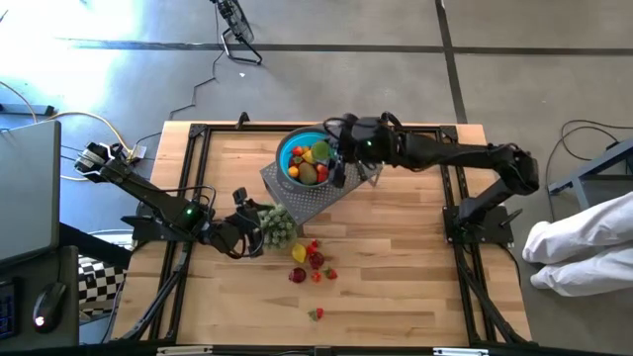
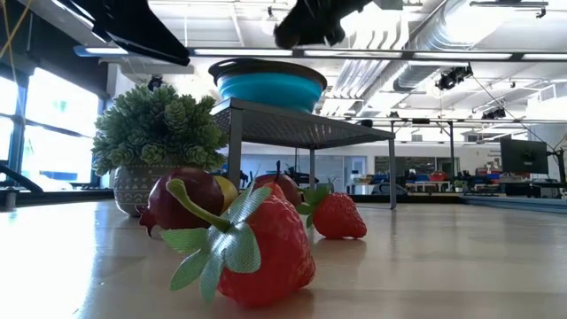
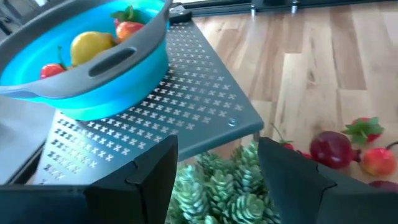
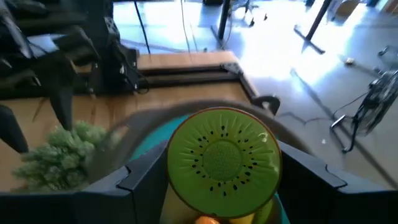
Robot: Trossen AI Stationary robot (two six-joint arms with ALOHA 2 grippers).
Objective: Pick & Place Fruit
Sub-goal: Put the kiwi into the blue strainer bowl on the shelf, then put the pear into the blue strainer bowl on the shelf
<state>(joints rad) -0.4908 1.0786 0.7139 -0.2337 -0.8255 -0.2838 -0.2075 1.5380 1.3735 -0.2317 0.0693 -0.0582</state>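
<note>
Jaws of the right gripper [image 4: 221, 186] pinch a kiwi half [image 4: 224, 155] above the blue bowl [image 1: 293, 150] of fruit on a perforated metal stand [image 1: 315, 201]. Left gripper [image 3: 214, 174], jaws spread, hovers over a potted plant [image 1: 277, 225]; more fruit [image 1: 315, 260] lies on the worktop [image 1: 415, 277].

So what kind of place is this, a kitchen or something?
More likely a robotics lab or workshop: a bare concrete floor around the wooden table, exposed ceiling ducts, and desks with monitors in the background. The fruit looks like plastic props.
</note>
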